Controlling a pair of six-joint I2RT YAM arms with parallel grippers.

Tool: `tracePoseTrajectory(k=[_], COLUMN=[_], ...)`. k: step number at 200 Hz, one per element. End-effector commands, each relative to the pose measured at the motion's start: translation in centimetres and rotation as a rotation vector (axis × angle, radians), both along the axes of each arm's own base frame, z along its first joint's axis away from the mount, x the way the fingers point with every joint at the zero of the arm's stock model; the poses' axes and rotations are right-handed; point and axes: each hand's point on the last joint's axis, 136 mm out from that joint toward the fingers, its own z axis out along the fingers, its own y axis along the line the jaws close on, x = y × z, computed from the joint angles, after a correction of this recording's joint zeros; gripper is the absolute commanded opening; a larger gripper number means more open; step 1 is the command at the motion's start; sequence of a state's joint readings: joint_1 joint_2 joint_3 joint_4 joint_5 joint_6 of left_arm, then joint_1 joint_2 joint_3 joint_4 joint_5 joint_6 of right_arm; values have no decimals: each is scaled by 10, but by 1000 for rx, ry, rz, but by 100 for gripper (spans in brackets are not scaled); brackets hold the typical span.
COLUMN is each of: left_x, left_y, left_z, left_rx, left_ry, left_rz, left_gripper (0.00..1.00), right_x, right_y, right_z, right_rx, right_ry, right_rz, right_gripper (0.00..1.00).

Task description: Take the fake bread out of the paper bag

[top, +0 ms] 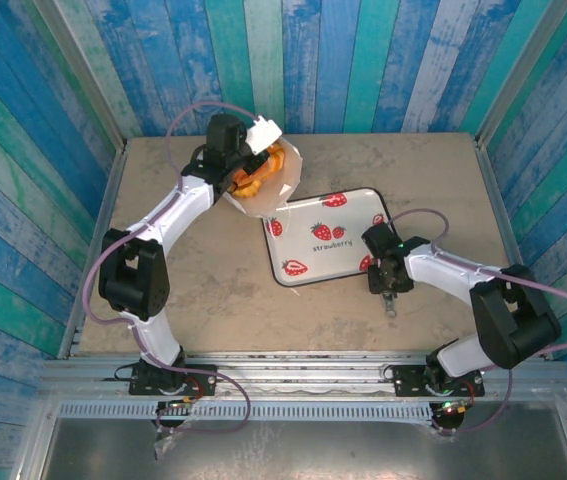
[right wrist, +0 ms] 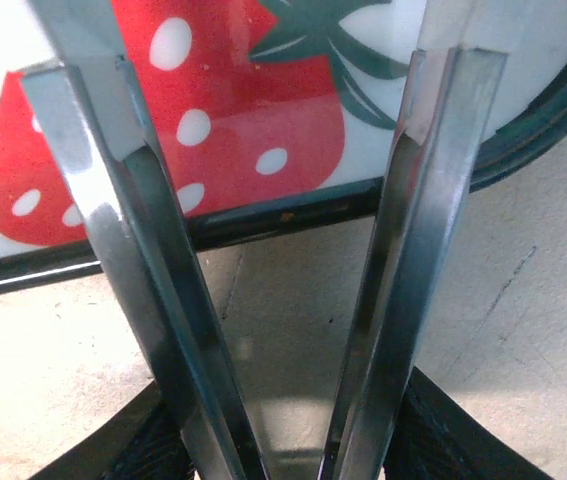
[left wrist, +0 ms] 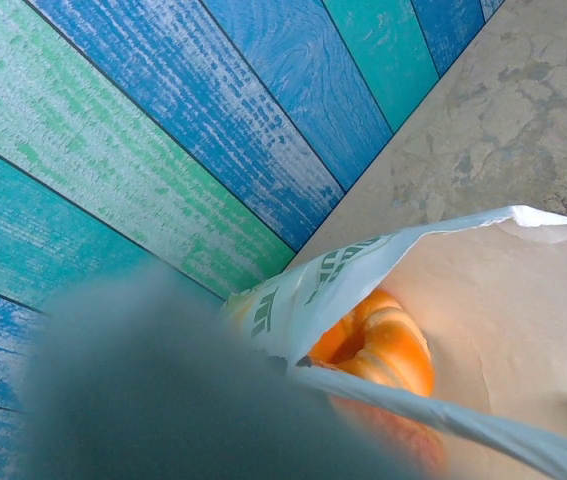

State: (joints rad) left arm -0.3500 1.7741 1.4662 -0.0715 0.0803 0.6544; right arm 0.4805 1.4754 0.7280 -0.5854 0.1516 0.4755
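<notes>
Both reach fwd: L hand [top: 247, 166] pressed closed at paper bag [left wrist: 523, 300], R hand [right wrist: 263, 120] spread by tray [top: 358, 220].

You have one paper bag [top: 290, 172] at eleven o'clock, one strawberry tray [top: 358, 212] near centre, and fake bread [top: 275, 158] too hidden to count.

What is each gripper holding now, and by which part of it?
The left gripper grips the paper bag by its mouth rim; the right gripper is open and holds nothing.
</notes>
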Motion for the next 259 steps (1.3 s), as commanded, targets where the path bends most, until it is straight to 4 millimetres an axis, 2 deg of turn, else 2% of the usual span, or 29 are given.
tracePoseTrajectory(k=[1, 20, 43, 67, 91, 132, 145, 160, 196, 230, 259], left_x=[-15, -15, -15, -15, -18, -21, -22, -24, -30, -31, -28], left_y=[10, 10, 10, 11, 10, 6, 6, 6, 7, 8, 6], left_z=[55, 56, 57, 57, 59, 63, 63, 65, 62, 60, 59], left_rx=[-27, -28, -28, -29, -43, -83, -95, -116, -154, -194, -228], left_ry=[-112, -114, -115, -114, -116, -113, -111, -111, -91, -61, -28], left_rz=[22, 22, 24, 29, 20, 2, 3, 8, 13, 33, 41], left_gripper=[0, 0, 0, 0, 0, 0, 0, 0, 0, 0, 0], right_x=[-11, -12, -12, -8, 3, 24, 30, 37, 47, 45, 40], right_y=[-2, -4, -6, -6, 0, 22, 31, 38, 74, 107, 132], right_z=[-19, -20, -18, -5, 25, 83, 100, 115, 142, 151, 157], right_rx=[16, 12, 4, -1, 5, 121, 162, 192, 353, 524, 669], right_ry=[75, 78, 68, 24, -72, -243, -279, -315, -363, -324, -284], right_rz=[-18, -22, -32, -13, 37, 119, 153, 170, 261, 319, 343], right_gripper=[48, 45, 35, 23, 13, 6, 1, 1, 9, 12, 19])
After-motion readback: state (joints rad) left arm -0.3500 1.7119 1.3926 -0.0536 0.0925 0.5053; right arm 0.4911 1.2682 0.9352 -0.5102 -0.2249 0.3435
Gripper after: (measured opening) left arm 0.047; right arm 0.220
